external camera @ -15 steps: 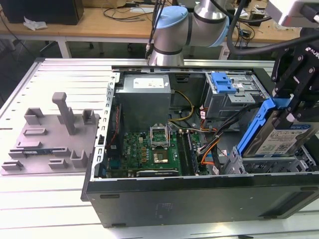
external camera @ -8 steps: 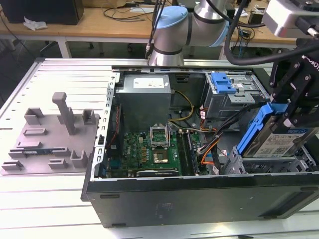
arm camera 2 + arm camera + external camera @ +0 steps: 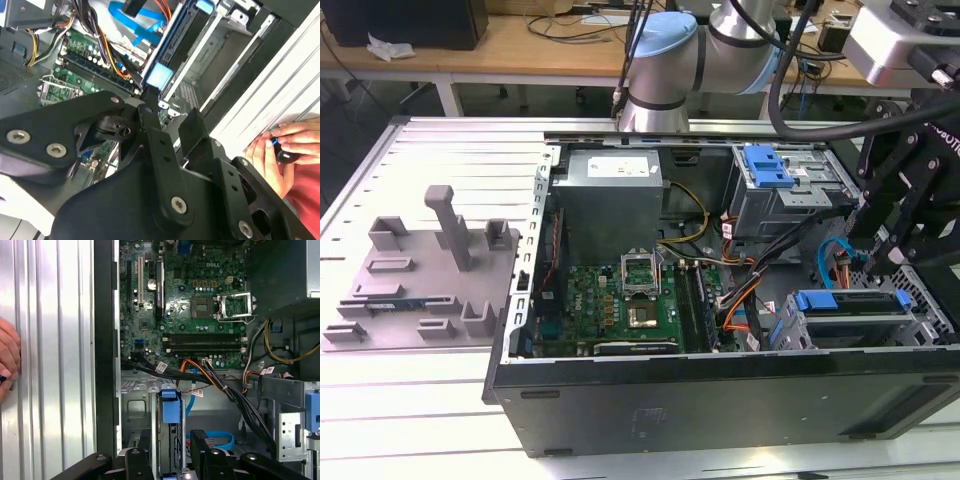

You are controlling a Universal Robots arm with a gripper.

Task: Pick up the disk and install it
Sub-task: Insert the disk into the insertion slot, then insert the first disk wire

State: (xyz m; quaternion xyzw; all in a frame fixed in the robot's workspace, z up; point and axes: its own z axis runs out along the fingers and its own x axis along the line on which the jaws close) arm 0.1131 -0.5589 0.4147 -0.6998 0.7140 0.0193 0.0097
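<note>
The hand (image 3: 167, 445) is hanging open just above the drive cage (image 3: 134, 405), with 1 finger on each side of the disk (image 3: 170, 412) and gripping nothing. The disk is standing on edge inside the drive cage, its blue bracket tab facing the hand. Whether it is fully seated there cannot be told.

The likeliest trouble is probably a poor hold. The bracket is thin, so fingers closing slightly off-centre could be pinching only plastic and letting the disk slip or tilt. A tilted disk could be binding against the drive cage walls. The fingers are also working close to those walls and could be catching on them.

A blue cable (image 3: 220, 440) is looping just beside the drive cage, and a bundle of black cables (image 3: 240, 400) and orange wires (image 3: 200, 367) is running past it. Any of these could be snagging a finger. The circuit board (image 3: 185, 305) is lying beyond the drive cage, away from the hand.

Outside the computer case (image 3: 106, 340), a person's fingers (image 3: 265, 150) are resting on the worktop (image 3: 50, 340), apart from the drive cage.
</note>
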